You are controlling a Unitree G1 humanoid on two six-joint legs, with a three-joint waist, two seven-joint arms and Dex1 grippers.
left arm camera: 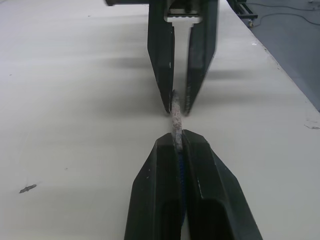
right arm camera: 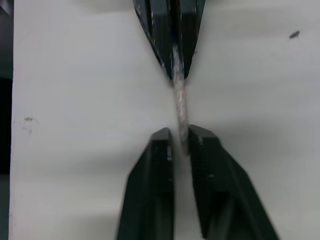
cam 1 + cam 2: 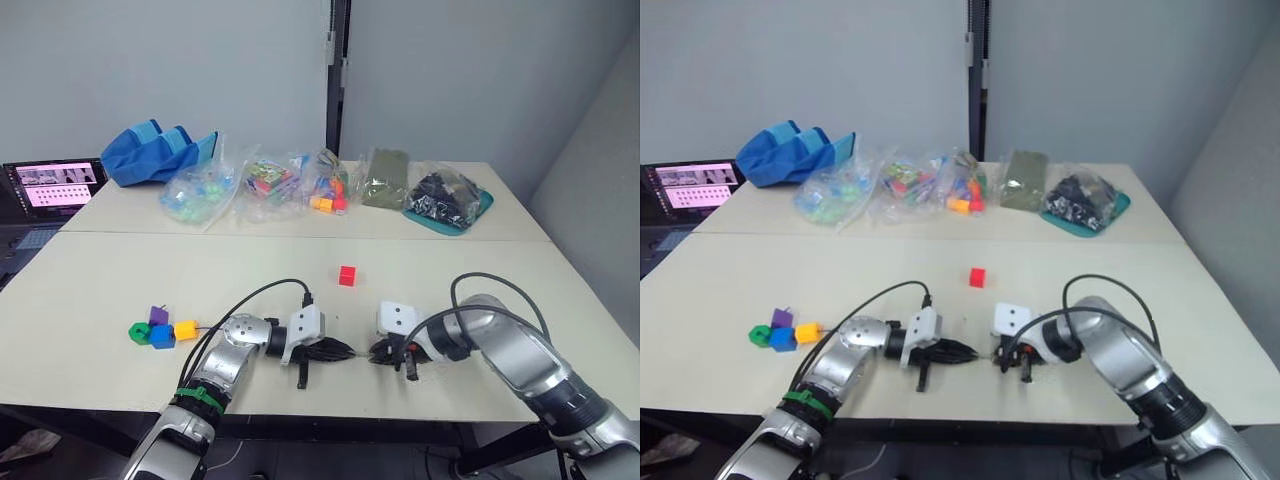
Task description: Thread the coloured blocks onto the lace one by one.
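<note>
Near the front edge of the worktop (image 3: pixel 90 290) the two tools meet tip to tip. The left tool (image 3: pixel 345 350) is closed tight on the lace (image 1: pixel 176 131), whose stiff pale tip sticks out past its fingertips toward the right. The right tool (image 3: pixel 377 352) faces it from the right, its fingers a narrow gap apart with the pale tip lying between them; in the right wrist view the tip touches one finger, and I judge they had clamped on it and are now opening to let it go.

The tip's long axis runs left to right, in line with both tools, and the coming move seems to be the right tool opening wider and leaving that tip where it lies. The dark-blue part of the cord is seen in the slot of the left tool's fingers.

The red block (image 3: pixel 346 275) sits alone, a little farther back on the worktop and roughly between the two arms, near to both. The green block (image 3: pixel 139 333), blue block (image 3: pixel 162 337), purple piece (image 3: pixel 158 315) and orange-yellow block (image 3: pixel 185 329) huddle together well off to the left, closer to the left arm.

Whether any block is already on the cord cannot be told.
</note>
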